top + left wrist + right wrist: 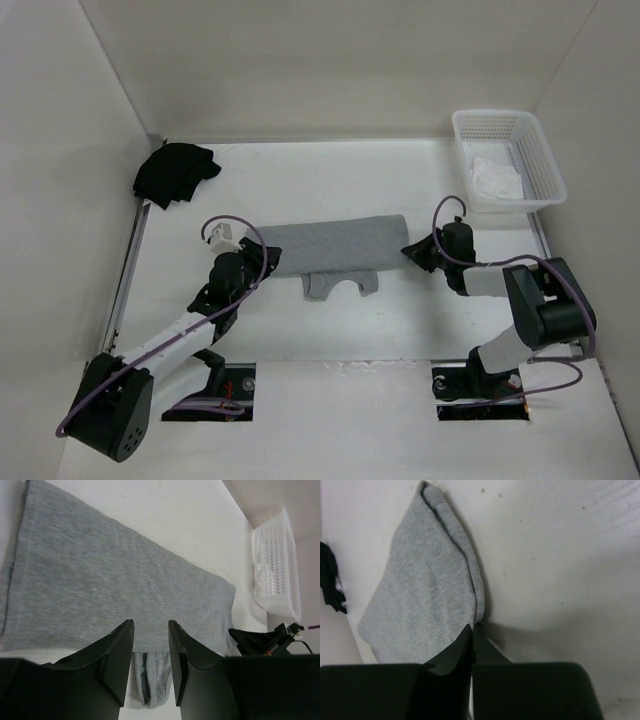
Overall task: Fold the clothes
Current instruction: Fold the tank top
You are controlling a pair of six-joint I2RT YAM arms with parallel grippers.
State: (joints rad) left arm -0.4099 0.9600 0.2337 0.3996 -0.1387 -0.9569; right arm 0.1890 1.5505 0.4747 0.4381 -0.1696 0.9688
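The clothes, a light grey sleeveless top [335, 243], lie folded into a long strip across the middle of the table. Its straps [322, 287] stick out from under the near edge. My left gripper [266, 260] hovers at the strip's left end, open; in the left wrist view [151, 625] its fingers straddle the grey top's [115, 580] near edge, with the straps [152, 675] showing between them. My right gripper [410, 249] sits at the right end, shut; in the right wrist view [472, 627] its tips meet against the folded edge of the top [425, 595], with no cloth visible between them.
A black garment [175, 172] is bunched in the far left corner. A white basket [545, 165] holding a white cloth [497, 178] stands at the far right. White walls enclose the table on three sides.
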